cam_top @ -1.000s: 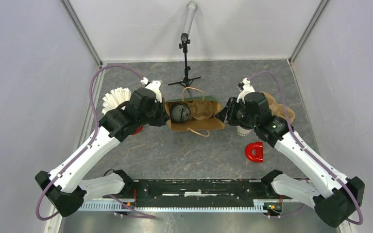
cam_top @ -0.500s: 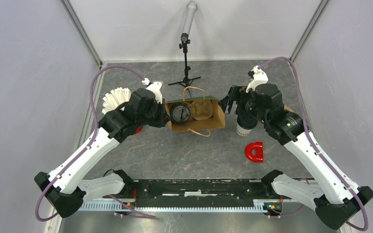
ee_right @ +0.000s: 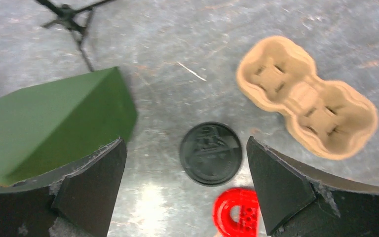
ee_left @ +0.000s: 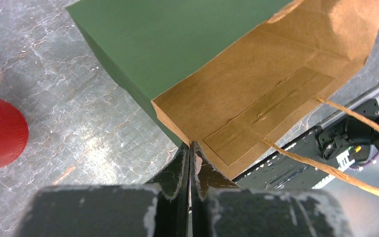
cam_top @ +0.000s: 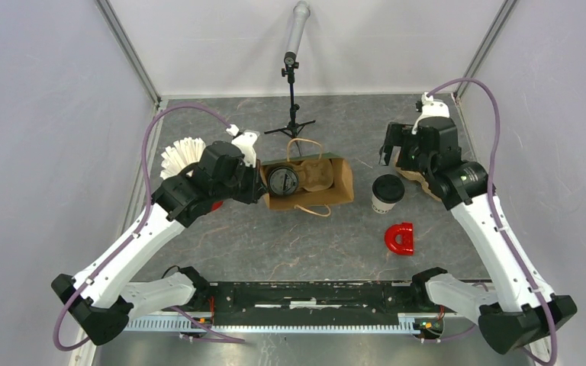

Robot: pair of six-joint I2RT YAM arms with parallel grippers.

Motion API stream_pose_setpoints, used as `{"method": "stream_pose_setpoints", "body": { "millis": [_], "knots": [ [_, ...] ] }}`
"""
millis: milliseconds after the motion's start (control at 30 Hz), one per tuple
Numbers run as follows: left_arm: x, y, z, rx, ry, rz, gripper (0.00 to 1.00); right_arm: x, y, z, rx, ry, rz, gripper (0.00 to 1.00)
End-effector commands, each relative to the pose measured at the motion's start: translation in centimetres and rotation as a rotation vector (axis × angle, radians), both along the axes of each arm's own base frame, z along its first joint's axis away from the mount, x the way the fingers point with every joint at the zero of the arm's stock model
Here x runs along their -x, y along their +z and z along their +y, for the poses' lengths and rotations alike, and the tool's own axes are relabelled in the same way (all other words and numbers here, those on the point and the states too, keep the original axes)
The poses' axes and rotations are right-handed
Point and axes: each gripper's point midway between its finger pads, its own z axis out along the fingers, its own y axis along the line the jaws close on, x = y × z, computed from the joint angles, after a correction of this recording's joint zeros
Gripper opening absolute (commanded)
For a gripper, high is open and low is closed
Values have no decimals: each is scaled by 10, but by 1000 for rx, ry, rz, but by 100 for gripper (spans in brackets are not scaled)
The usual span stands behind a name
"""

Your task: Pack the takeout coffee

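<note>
One takeout coffee [cam_top: 387,192], a cream cup with a black lid [ee_right: 210,153], stands upright on the table right of the green paper bag [cam_top: 341,181]. A second black-lidded cup [cam_top: 283,179] sits inside the open bag. My left gripper [cam_top: 262,183] is shut on the bag's left rim; in the left wrist view the fingertips [ee_left: 191,146] pinch the brown edge of the bag [ee_left: 217,59]. My right gripper [cam_top: 399,150] hangs open above and behind the standing cup, with nothing between its jaws [ee_right: 185,143].
A brown cardboard cup carrier [ee_right: 306,96] lies to the right of the cup, partly under my right arm [cam_top: 458,179]. A red plastic piece [cam_top: 399,239] lies in front of the cup. A red cup of white sticks [cam_top: 183,156] stands left of the bag, a small tripod [cam_top: 291,114] behind it.
My right gripper has opened wide and drawn back from the bag's right edge toward the far right, uncovering the standing cup. The left gripper keeps its hold on the bag.
</note>
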Motion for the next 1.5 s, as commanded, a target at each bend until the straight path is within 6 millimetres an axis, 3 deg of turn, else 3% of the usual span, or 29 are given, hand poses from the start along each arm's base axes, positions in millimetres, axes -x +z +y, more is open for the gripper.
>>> {"method": "stream_pose_setpoints", "body": {
  "millis": [0, 167, 267, 667, 900, 1467],
  "knots": [
    [9, 11, -10, 6, -175, -79, 2, 8, -38, -21, 91, 16, 169, 98],
    [13, 11, -8, -30, -228, -93, 2, 18, -91, -24, 208, 142, 360, 98],
    [15, 13, -9, -30, -257, -109, 2, 19, -104, -24, 236, 175, 405, 98],
    [19, 24, -4, -53, -313, -188, 2, 8, -116, -14, 269, 321, 334, 98],
    [25, 27, -4, -52, -367, -222, 2, 2, -125, -19, 306, 360, 371, 98],
    [24, 10, -1, -81, -371, -211, 2, 1, -144, -14, 271, 441, 438, 98]
  ]
}}
